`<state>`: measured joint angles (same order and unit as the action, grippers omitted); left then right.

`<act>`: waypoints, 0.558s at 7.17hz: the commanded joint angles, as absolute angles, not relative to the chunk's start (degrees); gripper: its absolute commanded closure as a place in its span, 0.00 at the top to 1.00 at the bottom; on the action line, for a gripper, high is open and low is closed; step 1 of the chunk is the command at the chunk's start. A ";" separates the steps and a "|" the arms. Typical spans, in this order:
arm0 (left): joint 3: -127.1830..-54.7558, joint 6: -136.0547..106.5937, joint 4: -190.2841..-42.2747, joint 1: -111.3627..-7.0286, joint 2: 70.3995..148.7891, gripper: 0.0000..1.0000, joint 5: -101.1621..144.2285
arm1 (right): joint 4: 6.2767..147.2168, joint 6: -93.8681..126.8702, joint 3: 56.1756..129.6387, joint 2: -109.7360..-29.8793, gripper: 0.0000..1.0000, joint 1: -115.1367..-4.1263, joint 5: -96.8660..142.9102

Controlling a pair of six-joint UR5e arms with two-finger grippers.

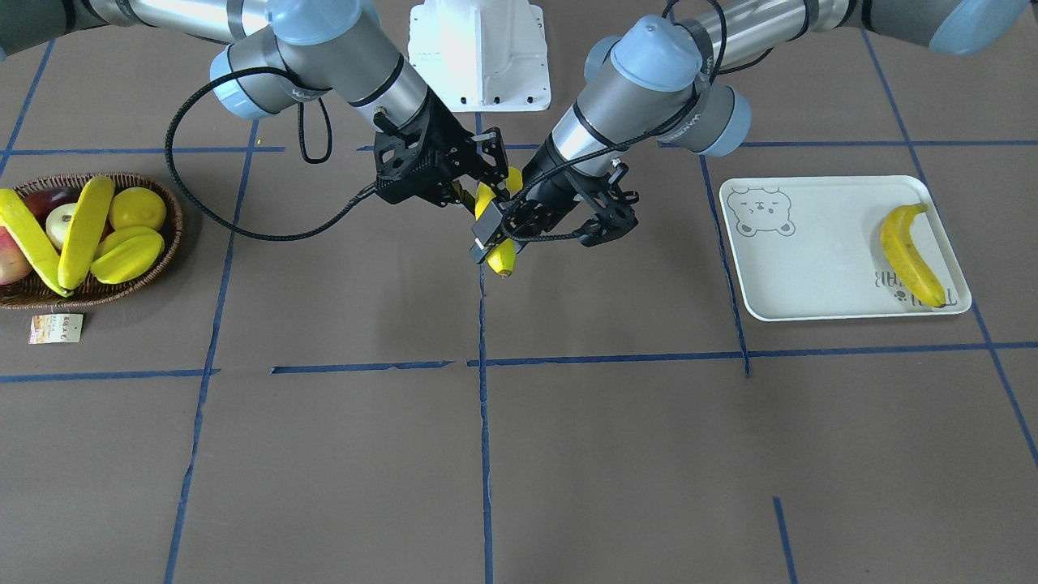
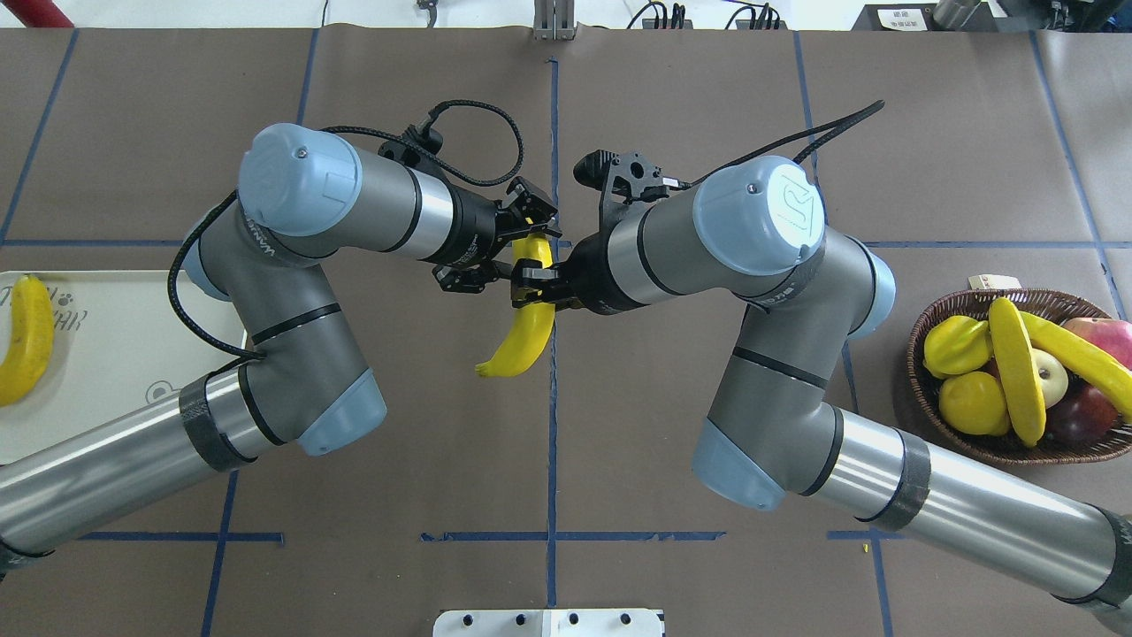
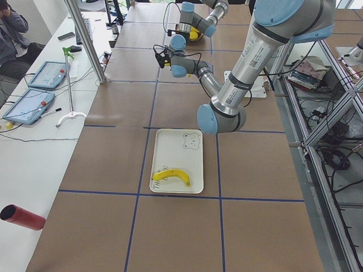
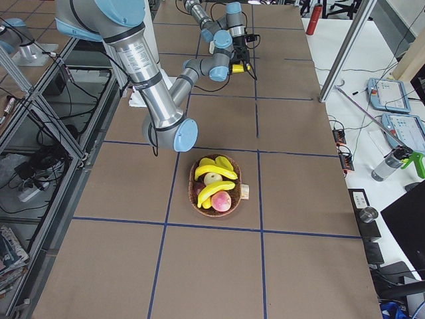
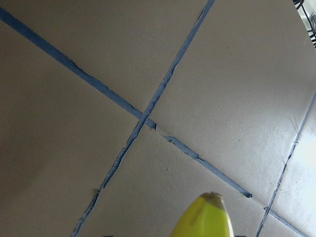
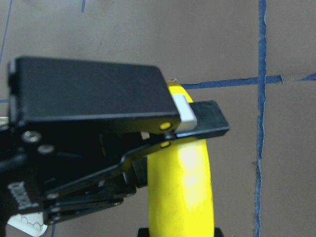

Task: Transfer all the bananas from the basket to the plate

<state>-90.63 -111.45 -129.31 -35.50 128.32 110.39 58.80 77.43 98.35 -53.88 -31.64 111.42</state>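
Observation:
One banana (image 1: 504,258) hangs in the air over the table's middle, between both grippers; it also shows in the overhead view (image 2: 522,341) and the right wrist view (image 6: 182,197). My right gripper (image 2: 536,292) is shut on its middle. My left gripper (image 2: 517,243) is open, with its jaws on either side of the banana's far end, whose tip shows in the left wrist view (image 5: 205,219). Another banana (image 1: 910,253) lies on the plate (image 1: 811,268). Two bananas (image 1: 85,231) (image 1: 24,239) lie in the basket (image 1: 97,300).
The basket also holds a yellow starfruit (image 1: 126,253), a round yellow fruit (image 1: 136,207) and apples (image 1: 61,223). A paper tag (image 1: 55,328) lies by it. The robot's white base (image 1: 478,57) stands behind the grippers. Blue tape lines cross the brown table.

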 commanded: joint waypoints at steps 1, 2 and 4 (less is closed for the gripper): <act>-90.70 -111.45 -129.81 -35.16 128.23 0.66 110.39 | 58.80 77.43 98.35 -53.88 0.07 -31.64 111.36; -90.70 -111.45 -129.81 -35.16 128.23 0.54 110.39 | 58.80 77.34 98.35 -53.96 0.09 -31.64 111.36; -91.05 -111.53 -130.87 -35.24 128.15 0.11 110.39 | 58.80 77.26 98.26 -53.96 0.19 -31.38 110.92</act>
